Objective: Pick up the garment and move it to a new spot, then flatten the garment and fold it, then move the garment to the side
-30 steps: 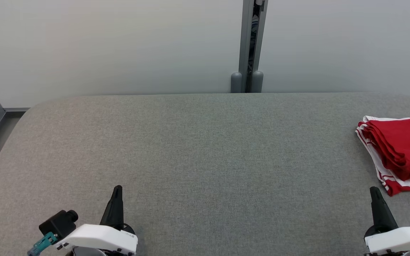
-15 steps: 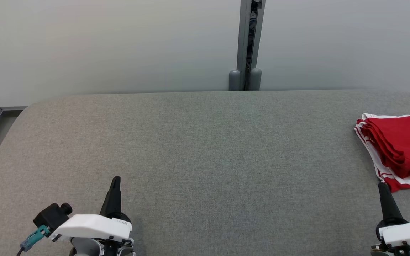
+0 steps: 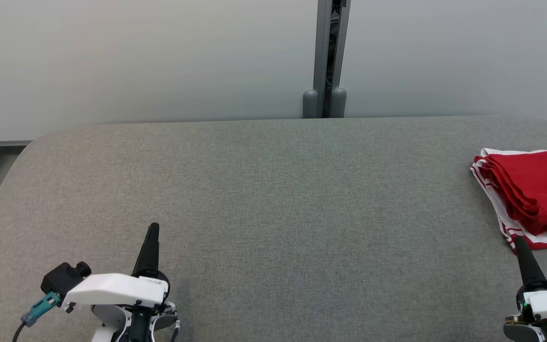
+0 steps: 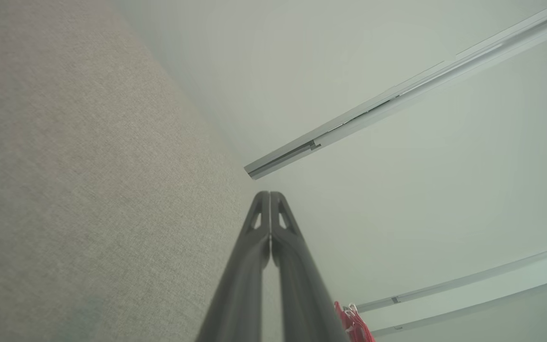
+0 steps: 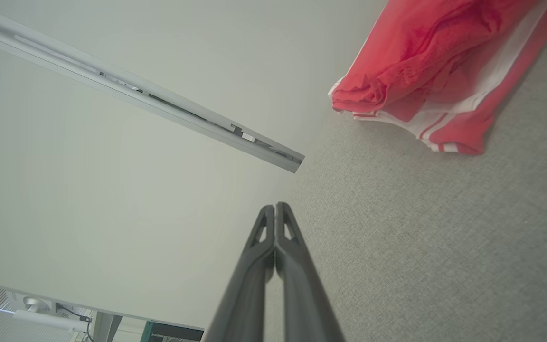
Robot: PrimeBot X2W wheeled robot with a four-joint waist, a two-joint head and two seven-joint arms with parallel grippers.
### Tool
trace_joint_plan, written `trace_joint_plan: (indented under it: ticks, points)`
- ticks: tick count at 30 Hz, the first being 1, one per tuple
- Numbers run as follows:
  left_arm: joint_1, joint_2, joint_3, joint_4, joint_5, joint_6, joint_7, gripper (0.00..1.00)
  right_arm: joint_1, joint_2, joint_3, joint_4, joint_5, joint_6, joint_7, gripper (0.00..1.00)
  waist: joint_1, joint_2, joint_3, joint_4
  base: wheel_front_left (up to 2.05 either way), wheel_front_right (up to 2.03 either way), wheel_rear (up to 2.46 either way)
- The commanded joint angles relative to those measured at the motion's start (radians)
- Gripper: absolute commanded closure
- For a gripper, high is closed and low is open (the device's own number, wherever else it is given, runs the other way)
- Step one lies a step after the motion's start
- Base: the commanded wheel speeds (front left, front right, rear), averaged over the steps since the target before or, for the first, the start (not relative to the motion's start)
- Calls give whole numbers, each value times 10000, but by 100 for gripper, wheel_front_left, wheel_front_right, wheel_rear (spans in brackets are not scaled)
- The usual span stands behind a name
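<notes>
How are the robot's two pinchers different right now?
The left gripper is over bare table, far from the red garment; the right gripper points close beside it. The left gripper's camera glimpses a red sliver; the right gripper's sees plenty. Both are shut, empty.

The garment [image 3: 534,190] lies on the table [image 3: 273,199] at far right, just ahead of the right tool [image 3: 519,240].

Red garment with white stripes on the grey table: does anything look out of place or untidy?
Nothing stands out. The red folded garment with white stripes lies at the right side of the grey fabric-covered table, its layers slightly uneven.
</notes>
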Motion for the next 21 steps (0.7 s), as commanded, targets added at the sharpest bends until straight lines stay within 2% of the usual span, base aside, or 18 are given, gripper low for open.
trace_joint_plan:
  ticks: [1, 21]
  points:
    - [-341, 39, 73, -20, -286, -100, 45, 100, -220, -112, -95, -26, 268, 6, 103, 100, 0, -1, 10, -8, 0, 0, 0]
    - [-884, 42, 200, 298, -2092, -411, 369, 100, -540, -137, -643, 162, 2019, 6, 728, 100, 0, -1, 139, -112, 0, 0, 0]
